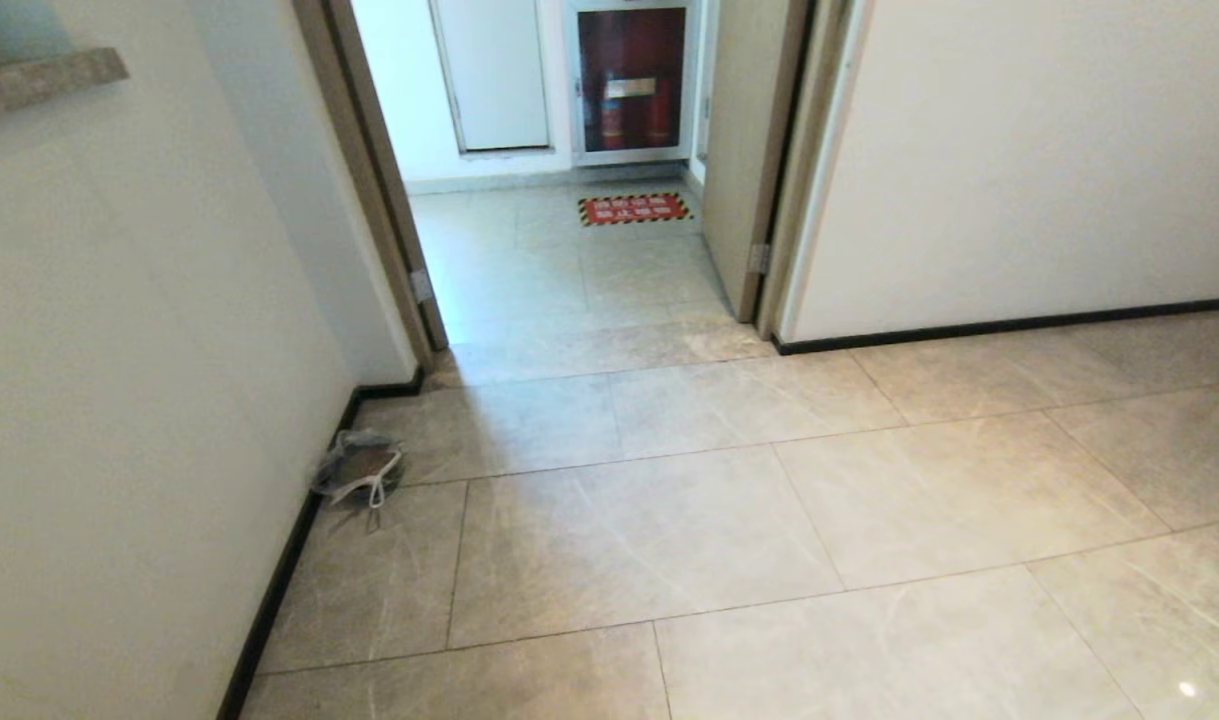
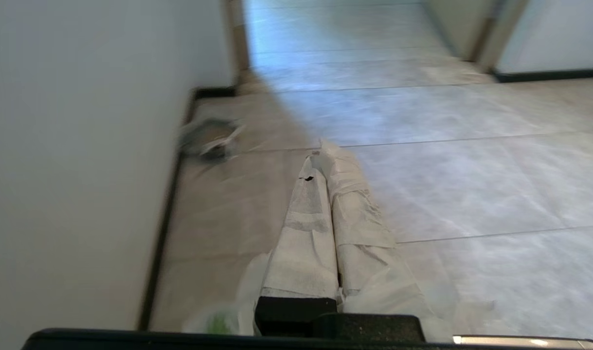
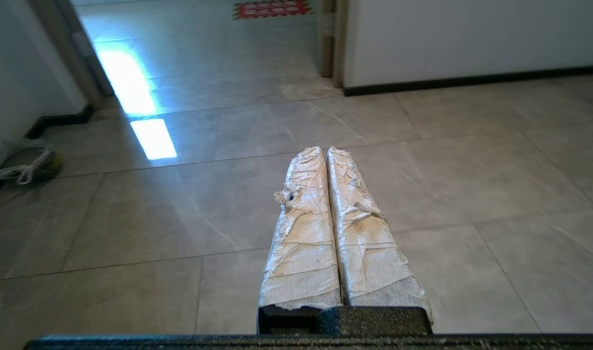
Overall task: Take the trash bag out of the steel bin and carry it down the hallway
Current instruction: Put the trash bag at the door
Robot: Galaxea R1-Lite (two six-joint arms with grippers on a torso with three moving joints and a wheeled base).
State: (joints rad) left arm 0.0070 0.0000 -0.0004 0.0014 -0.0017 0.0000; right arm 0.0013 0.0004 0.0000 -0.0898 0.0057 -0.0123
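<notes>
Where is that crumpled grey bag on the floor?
The greyish bag lies on the tiled floor against the left wall's black baseboard, just before the open doorway.

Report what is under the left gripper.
A thin white, green-printed plastic trash bag shows beneath the shut left gripper; its taped fingers cover the rest, hiding any grip.

Left pincer (image 2: 325, 150) closed, right pincer (image 3: 325, 150) closed, both level
</notes>
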